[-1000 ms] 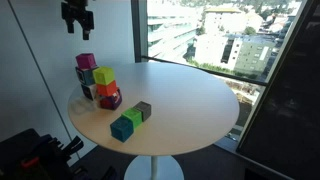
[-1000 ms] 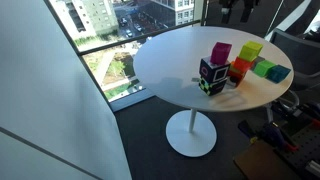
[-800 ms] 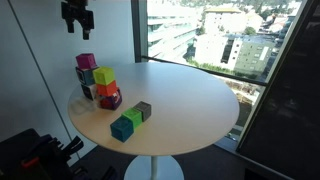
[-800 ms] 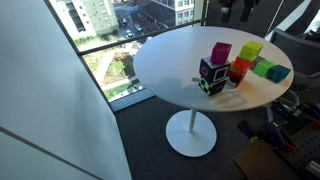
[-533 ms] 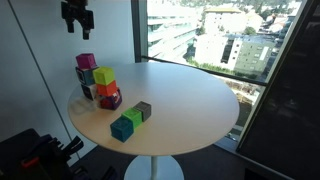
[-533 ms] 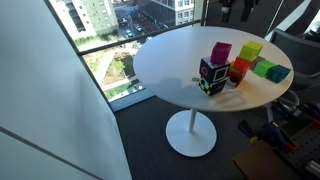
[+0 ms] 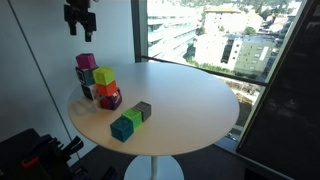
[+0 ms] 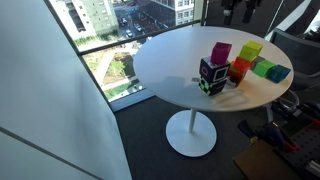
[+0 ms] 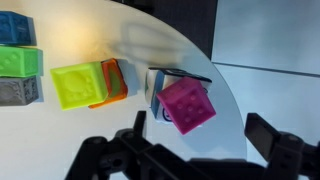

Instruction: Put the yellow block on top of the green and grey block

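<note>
The lime-yellow block [image 7: 104, 75] sits on top of an orange cube [image 7: 106, 89] in a cluster of blocks at the table's edge. It also shows in an exterior view [image 8: 250, 50] and in the wrist view [image 9: 78, 85]. The green block [image 7: 133, 118] and the dark grey block [image 7: 143, 109] lie side by side in a row on the table, also seen in the wrist view as green [image 9: 18, 62] and grey [image 9: 18, 92]. My gripper [image 7: 79, 22] hangs high above the cluster, open and empty; its fingers frame the wrist view [image 9: 200, 135].
A teal-blue cube [image 7: 122, 128] adjoins the green block. A magenta cube [image 9: 188, 105] tops a black-and-white box [image 8: 211, 78] beside the orange cube. The round white table [image 7: 190, 100] stands next to a large window; a wall is close behind the gripper.
The gripper has shifted very slightly sideways high above the table. The blocks have not moved.
</note>
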